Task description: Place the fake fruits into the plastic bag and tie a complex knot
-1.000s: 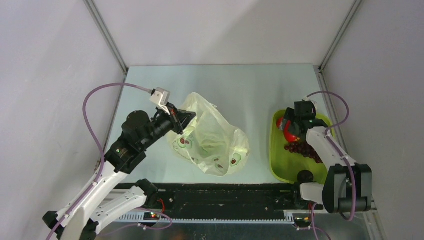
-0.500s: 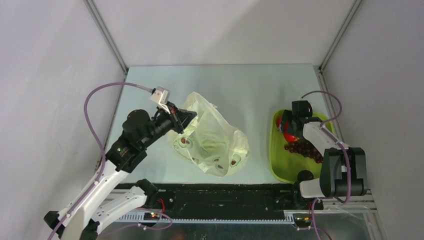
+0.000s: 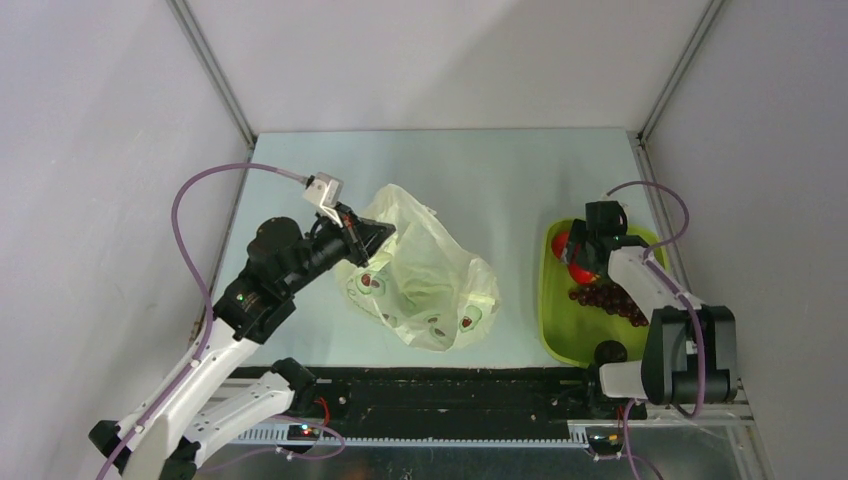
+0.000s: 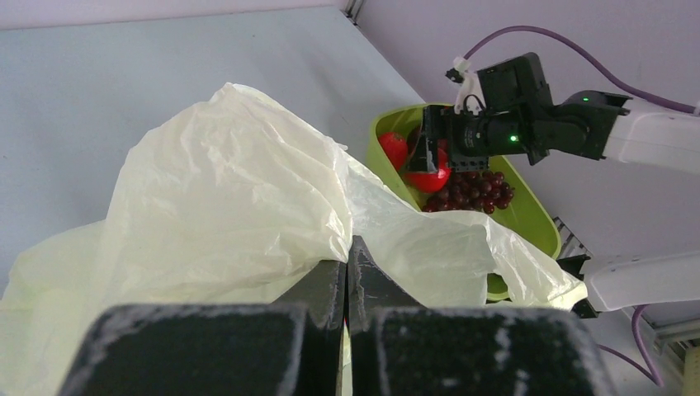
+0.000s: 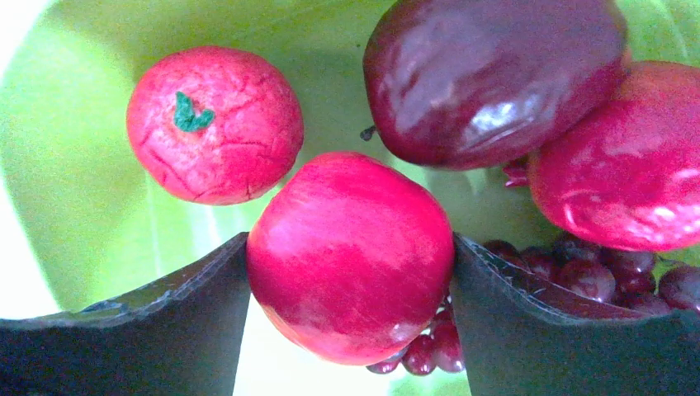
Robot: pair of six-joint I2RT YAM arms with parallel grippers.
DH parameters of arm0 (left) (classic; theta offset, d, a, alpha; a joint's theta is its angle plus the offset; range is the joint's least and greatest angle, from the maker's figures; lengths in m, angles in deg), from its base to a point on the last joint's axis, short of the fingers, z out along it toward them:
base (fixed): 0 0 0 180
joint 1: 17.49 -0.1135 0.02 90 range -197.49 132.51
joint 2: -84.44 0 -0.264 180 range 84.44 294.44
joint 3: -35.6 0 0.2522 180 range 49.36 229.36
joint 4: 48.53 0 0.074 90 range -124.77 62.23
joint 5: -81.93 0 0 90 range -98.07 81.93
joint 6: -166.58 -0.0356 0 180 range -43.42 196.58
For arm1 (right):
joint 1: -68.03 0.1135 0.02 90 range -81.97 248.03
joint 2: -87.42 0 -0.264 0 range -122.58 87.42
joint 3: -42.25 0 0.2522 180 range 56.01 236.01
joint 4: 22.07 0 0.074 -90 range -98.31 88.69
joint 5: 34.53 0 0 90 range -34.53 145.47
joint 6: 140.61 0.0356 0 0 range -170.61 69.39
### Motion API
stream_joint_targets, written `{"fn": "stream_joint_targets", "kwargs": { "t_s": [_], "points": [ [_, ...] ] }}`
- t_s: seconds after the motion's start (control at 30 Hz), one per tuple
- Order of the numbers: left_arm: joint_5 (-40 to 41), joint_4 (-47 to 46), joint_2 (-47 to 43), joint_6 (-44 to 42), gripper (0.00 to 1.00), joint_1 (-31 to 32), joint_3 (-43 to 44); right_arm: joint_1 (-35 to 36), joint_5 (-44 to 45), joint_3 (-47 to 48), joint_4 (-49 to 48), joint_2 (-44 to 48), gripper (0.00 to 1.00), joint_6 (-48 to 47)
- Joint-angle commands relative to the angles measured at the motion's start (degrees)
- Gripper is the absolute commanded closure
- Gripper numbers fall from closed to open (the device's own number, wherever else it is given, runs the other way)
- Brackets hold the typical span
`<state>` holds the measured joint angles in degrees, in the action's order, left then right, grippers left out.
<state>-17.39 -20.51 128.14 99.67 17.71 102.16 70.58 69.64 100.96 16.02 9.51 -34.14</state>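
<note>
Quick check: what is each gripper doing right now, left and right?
Left gripper: closed, pinching the plastic bag.
Right gripper: closed on a red fruit in the green tray.

No legible text (any view)

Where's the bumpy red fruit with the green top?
Right wrist view, upper left: the bumpy red fruit lies in the green tray, beside the smooth red fruit between the right fingers.

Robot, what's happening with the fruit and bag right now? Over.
Left gripper shut on plastic bag rim, holding it up. Right gripper clamped on red fruit in green tray. Maroon fruit, grapes crowding close.
</note>
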Motion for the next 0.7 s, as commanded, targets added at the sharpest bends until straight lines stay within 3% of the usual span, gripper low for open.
{"fn": "stream_joint_targets", "kwargs": {
  "t_s": [0.0, 0.37, 0.67],
  "points": [
    [0.6, -1.9, -0.7, -0.3, 1.00, -0.7, -0.4, 0.4, 1.0, 0.4, 3.2, 6.3, 0.45, 2.1],
    [-1.2, -1.7, 2.0, -0.1, 1.00, -2.3, 0.0, 10.5, -6.1, 4.7, 12.0, 27.5, 0.48, 6.3],
    [-4.7, -2.3, 2.4, 0.4, 1.00, -4.4, 0.1, 34.8, 0.2, 15.9, 14.1, 32.9, 0.50, 14.1]
  ]
}}
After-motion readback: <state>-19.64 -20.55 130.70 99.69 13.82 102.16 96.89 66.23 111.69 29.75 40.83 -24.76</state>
